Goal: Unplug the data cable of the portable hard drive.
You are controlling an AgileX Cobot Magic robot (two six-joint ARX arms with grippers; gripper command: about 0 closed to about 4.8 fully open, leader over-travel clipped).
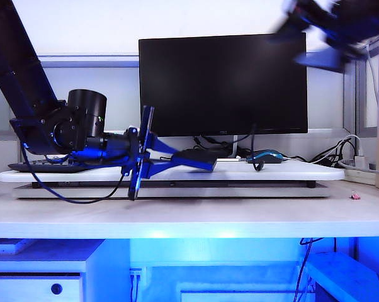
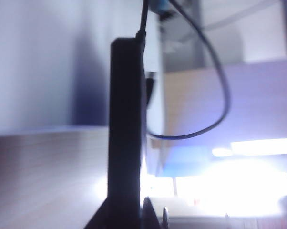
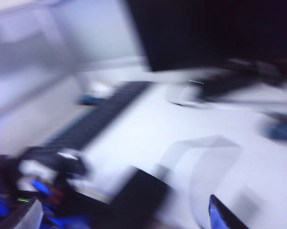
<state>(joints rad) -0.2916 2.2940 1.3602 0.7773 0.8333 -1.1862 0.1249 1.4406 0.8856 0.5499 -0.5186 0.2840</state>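
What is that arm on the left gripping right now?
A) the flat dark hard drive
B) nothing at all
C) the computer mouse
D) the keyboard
A: the left gripper is closed on the flat dark hard drive, with its thin black cable plugged in at the far end.

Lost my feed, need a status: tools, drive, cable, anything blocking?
Left tool clamped on portable hard drive, table centre. Right tool open, up high right, blurred. Data cable plugged in. Nothing blocking the plug.
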